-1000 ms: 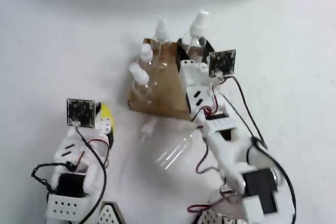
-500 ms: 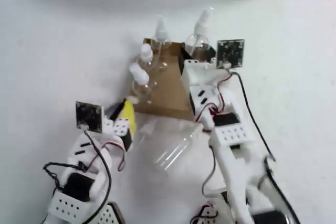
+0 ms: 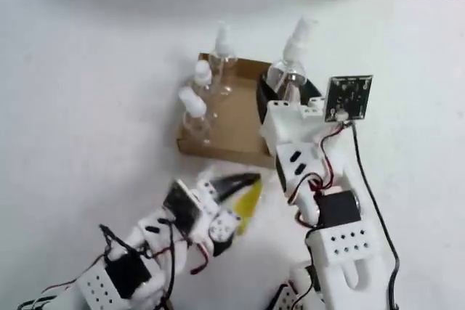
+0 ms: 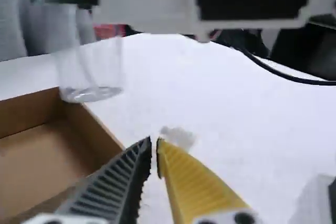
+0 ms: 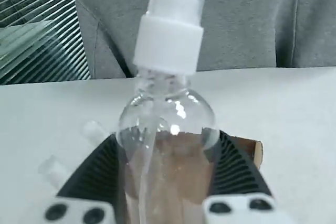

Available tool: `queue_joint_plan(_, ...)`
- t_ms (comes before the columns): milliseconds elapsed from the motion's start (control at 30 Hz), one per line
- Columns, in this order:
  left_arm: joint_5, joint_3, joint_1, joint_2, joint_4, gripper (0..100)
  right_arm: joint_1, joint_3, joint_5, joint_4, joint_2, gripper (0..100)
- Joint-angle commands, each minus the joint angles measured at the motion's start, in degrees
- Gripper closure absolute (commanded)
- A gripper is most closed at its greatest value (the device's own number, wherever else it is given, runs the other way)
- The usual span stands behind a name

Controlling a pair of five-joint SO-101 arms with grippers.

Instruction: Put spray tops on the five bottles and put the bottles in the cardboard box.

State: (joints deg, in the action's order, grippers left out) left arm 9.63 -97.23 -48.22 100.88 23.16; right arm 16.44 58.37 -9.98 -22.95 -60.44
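Clear, round-bellied plastic spray bottle [image 5: 167, 119] clamped upright in the right gripper [image 3: 288, 92] at the brown cardboard box [image 3: 232, 125] corner; left gripper [image 4: 154, 148], serrated yellow-and-grey, pinched together.

Bright, even light from overhead washed the white desk [image 3: 87, 70] almost featureless. The brown cardboard box [image 3: 236, 117] threw only a faint, soft shadow along its near side. Small glints of glare sat on the clear plastic bottle with a white spray top [image 5: 165, 124].
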Motion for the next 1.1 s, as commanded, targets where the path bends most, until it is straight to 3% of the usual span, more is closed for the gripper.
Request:
queue_joint_plan(0,-1.1,0.5,-5.5,0.5,0.2,98,3.7,-2.5,-0.7,-4.9,-1.8,98.2)
queue_joint_plan(400,-1.1,2.0,-4.2,0.1,0.2,98,9.2,-2.5,-2.5,-23.3,-12.8,98.2)
queue_joint_plan(867,-1.1,2.8,-2.1,0.0,1.8,98,9.7,-2.7,-2.5,-28.0,-14.3,98.2)
queue_joint_plan(1067,-1.0,0.7,-2.1,0.0,-1.8,98,9.8,-2.6,-2.5,-29.7,-16.2,98.3)
